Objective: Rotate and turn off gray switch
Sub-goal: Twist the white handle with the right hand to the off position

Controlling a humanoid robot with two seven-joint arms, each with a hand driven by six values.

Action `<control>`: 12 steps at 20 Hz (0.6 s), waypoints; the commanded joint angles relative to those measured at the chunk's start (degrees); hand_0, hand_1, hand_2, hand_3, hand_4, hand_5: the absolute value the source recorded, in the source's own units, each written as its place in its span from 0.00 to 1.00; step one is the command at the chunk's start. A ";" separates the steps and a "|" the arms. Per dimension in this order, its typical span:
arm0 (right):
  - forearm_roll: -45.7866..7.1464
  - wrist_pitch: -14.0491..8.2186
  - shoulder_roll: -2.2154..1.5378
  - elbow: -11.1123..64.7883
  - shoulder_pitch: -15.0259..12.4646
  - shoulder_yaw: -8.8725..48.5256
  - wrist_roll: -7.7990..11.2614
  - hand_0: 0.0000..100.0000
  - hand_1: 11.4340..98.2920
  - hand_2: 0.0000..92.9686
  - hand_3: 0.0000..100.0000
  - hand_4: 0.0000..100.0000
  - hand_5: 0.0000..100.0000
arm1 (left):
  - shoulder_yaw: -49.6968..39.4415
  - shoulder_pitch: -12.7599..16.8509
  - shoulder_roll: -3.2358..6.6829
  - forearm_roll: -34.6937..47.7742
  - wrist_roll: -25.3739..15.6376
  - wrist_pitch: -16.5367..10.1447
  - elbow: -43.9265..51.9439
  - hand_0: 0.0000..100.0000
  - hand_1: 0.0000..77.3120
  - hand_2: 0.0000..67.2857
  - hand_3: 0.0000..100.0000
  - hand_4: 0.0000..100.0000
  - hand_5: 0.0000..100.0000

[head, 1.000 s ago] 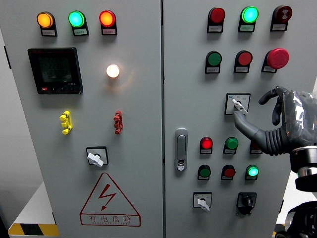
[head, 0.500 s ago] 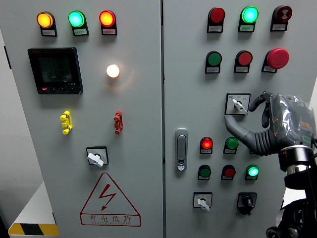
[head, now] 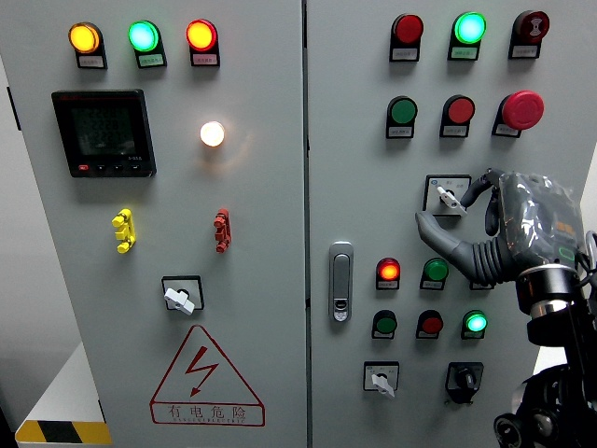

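The gray rotary switch sits in a white square plate on the right cabinet door, its small lever pointing down and to the right. My right hand comes in from the lower right and hovers right at the switch. The thumb reaches out below and left of the knob, and the curled index finger is just to its right. The fingers bracket the knob without closing on it. The left hand does not show.
Red and green buttons sit just under the hand, with a red mushroom button above it. Two more gray switches, a black switch and the door handle are also on the panel.
My right hand has shifted left and closer to the panel. The thumb slid from the switch's lever to below and left of it, and the index finger came up beside the knob.
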 commanded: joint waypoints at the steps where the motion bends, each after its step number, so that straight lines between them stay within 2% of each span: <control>1: 0.01 0.01 0.00 -0.45 0.07 -0.03 0.00 0.00 0.31 0.66 1.00 1.00 1.00 | 0.00 -0.01 0.00 -0.09 0.00 0.00 0.00 0.85 0.00 0.20 0.19 0.08 0.11; 12: -0.08 -0.70 0.00 -1.59 0.16 -0.03 0.09 0.00 0.29 0.69 1.00 1.00 1.00 | 0.00 -0.01 0.00 0.00 0.00 0.00 0.00 0.84 0.00 0.20 0.19 0.08 0.11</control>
